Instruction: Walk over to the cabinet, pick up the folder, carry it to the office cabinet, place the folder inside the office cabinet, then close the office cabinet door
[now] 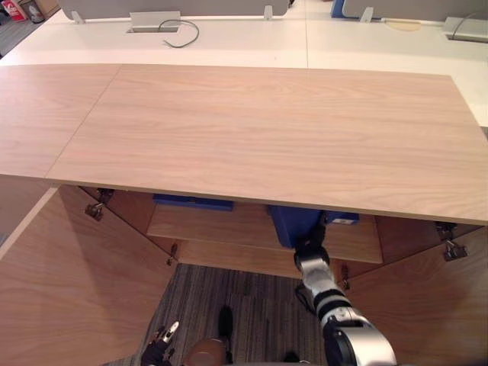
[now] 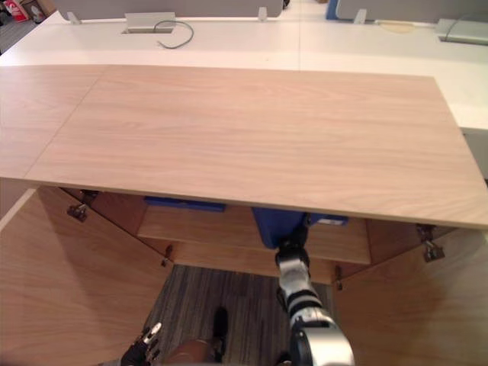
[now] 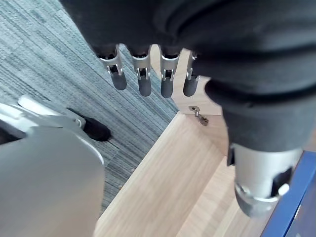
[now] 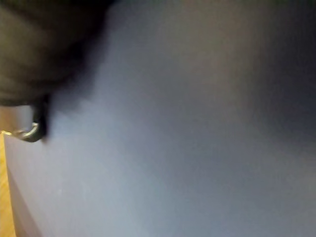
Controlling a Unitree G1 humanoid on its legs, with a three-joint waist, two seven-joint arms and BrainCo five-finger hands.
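Carpeted office, cabinet (image 1: 267, 130) doors open: the right hand (image 1: 309, 245) was at the blue folder (image 1: 292, 223) on the shelf (image 1: 221, 225).
The folder looked stiff, light and smooth, likely best pinched by an edge. The right arm stretched inside, its grip impossible to tell. The left hand (image 3: 143, 79) hung low, fingers slack.

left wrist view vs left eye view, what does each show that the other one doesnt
Left wrist view: the left hand from very close, fingers straight and holding nothing, hanging above the grey carpet.
Left eye view: the cabinet top, the white desk behind it, and the right hand under the top, at the blue folder on the shelf.
Shared: the left hand, the carpet and the open cabinet's wood panels.
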